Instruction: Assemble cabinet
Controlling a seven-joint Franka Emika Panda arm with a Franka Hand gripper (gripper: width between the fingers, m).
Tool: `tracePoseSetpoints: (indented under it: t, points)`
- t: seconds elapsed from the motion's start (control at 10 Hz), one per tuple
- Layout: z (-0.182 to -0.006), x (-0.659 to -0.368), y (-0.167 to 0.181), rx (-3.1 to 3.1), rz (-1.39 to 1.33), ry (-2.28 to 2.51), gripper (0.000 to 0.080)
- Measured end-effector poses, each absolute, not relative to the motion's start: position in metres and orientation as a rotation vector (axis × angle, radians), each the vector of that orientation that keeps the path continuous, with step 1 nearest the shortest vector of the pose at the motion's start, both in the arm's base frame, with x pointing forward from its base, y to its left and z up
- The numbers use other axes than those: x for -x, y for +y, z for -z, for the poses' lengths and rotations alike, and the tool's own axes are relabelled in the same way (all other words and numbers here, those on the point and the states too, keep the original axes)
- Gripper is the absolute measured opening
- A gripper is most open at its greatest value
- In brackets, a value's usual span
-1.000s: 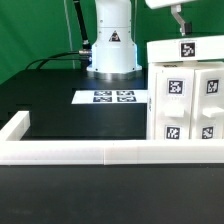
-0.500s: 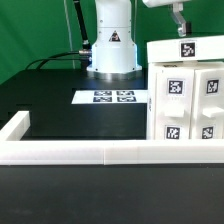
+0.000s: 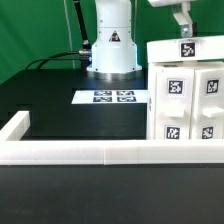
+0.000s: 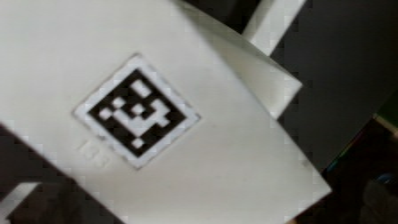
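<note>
1. We see a black table in front of a green curtain. The arm's white base stands at the far side, near the middle.
2. The marker board lies flat on the table just in front of the base.
3. A low white rail runs along the near edge and turns back at the exterior view's left.
4. The cabinet stands at the exterior view's right, just behind the rail. Its front faces carry several black-and-white square tags, and one more sits on the upper panel.
5. The claw hangs just above the cabinet's top edge. Its fingers are apart; we cannot tell whether it touches the cabinet.
6. In the wrist view, a white cabinet face fills most of the picture, with one tag turned on its corner.
</note>
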State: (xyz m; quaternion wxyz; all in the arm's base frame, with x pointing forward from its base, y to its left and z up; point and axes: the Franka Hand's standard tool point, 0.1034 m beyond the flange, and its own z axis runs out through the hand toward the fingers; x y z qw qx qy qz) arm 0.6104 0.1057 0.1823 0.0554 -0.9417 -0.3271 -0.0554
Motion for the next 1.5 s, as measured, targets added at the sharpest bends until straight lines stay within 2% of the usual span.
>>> tracePoseSetpoints:
  t: [0.2,0.6,1.1,1.2,1.3,1.4,1.5]
  points:
    - [-0.181,-0.611,0.101,2.755,0.183,-1.307,0.0797]
    - [-0.174,-0.609,0.091,2.612,0.167,-1.621,0.0797]
    - [-0.157,-0.602,0.088,2.606,0.131,-1.62,0.0797]
    - [-0.157,-0.602,0.087,2.606,0.131,-1.619,0.0666]
    - [-0.157,-0.602,0.087,2.62,0.13,-1.595,0.0666]
    - [-0.157,-0.602,0.087,2.632,0.128,-1.573,0.0558]
    - [-0.156,-0.602,0.087,2.637,0.127,-1.564,0.056]
